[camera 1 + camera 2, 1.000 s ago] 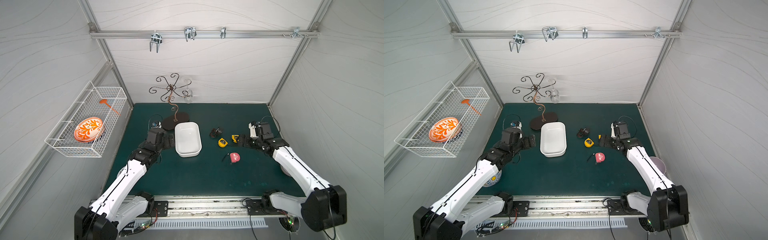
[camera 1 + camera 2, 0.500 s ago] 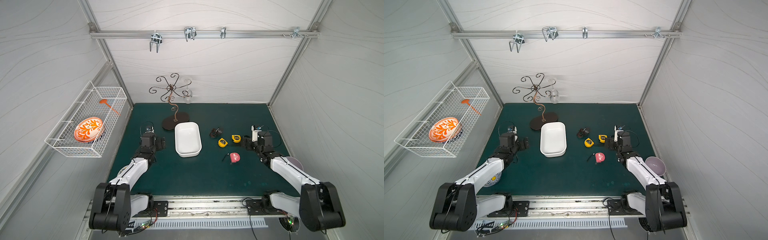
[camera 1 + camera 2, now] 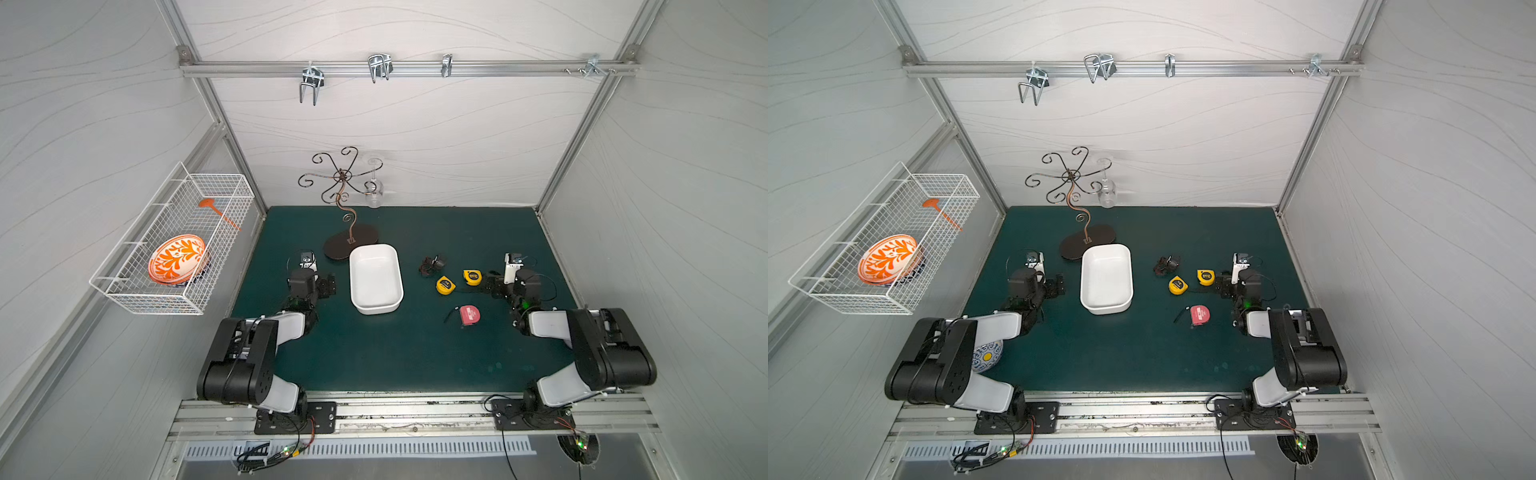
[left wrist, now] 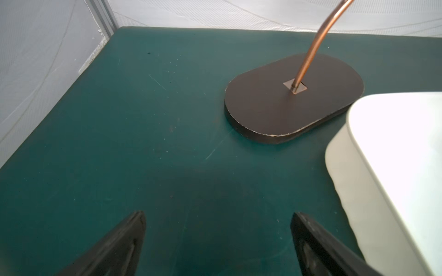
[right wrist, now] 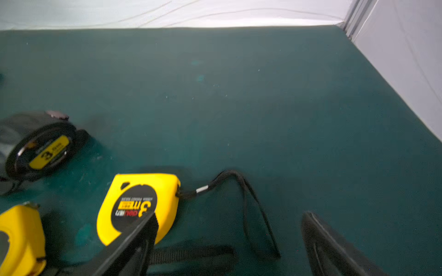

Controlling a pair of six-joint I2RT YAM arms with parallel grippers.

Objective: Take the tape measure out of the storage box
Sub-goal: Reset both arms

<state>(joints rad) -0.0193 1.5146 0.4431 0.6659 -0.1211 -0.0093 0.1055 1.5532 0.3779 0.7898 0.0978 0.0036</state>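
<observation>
On green mat [image 3: 374, 353], rounded white storage box [image 3: 376, 308], yellow tape measure [image 3: 472, 276], both jaws released.

The box [image 3: 376, 278] is open from above, near the table's [image 3: 395, 357] middle. Its back end is crowded by the stand base [image 3: 351, 246]; whether they touch cannot be told. A narrow bare strip is found between the box and the left pincer [image 3: 326, 286], whose jaws are spread over bare table. Toward the right edge the way is broken by a black tape [image 3: 432, 264], a yellow tape [image 3: 445, 285], a second yellow tape [image 3: 472, 276] and a red tape [image 3: 469, 315], with gaps between. The second yellow tape's cord [image 5: 229, 172] lies between the right pincer's [image 5: 229, 214] spread jaws. A broad band along the front edge is unobstructed.
</observation>
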